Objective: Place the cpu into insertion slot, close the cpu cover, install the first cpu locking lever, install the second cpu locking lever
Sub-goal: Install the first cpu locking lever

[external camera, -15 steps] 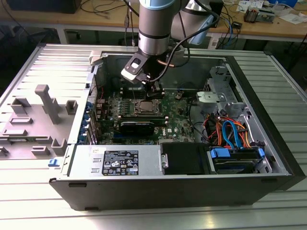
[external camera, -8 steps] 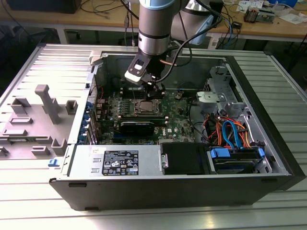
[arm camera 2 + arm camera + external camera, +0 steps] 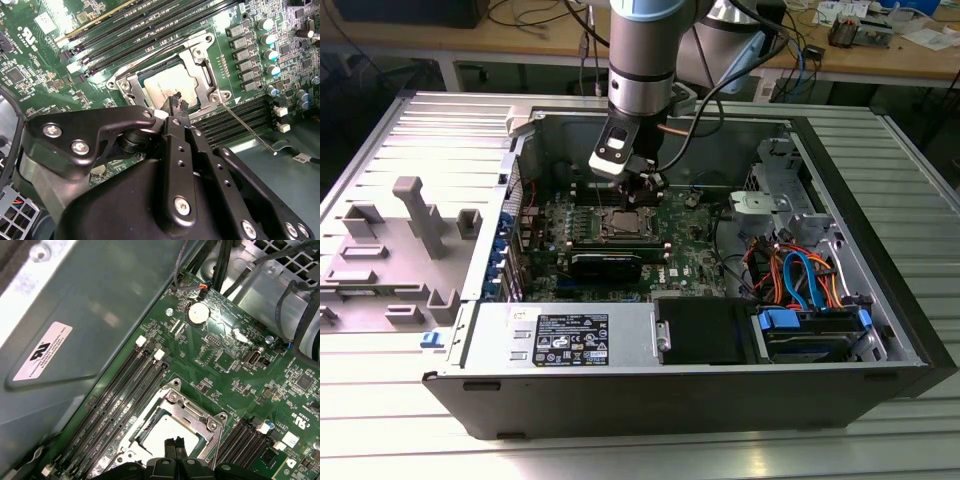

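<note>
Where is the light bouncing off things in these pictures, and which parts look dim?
Exterior view: the ribbed table is brightly lit, while the motherboard down in the case sits in shade. First wrist view: pale glare patches on the grey case wall, and the coin battery gleams. Second wrist view: the cpu shines softly; the black gripper looms dark before it.

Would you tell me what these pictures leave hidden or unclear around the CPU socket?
- Second wrist view: the gripper hides part of the cpu and of the cpu cover.
- First wrist view: the gripper and the picture's edge cut off part of the cpu cover.
- Exterior view: the insertion slot is too small to tell whether the cpu cover is closed.
</note>
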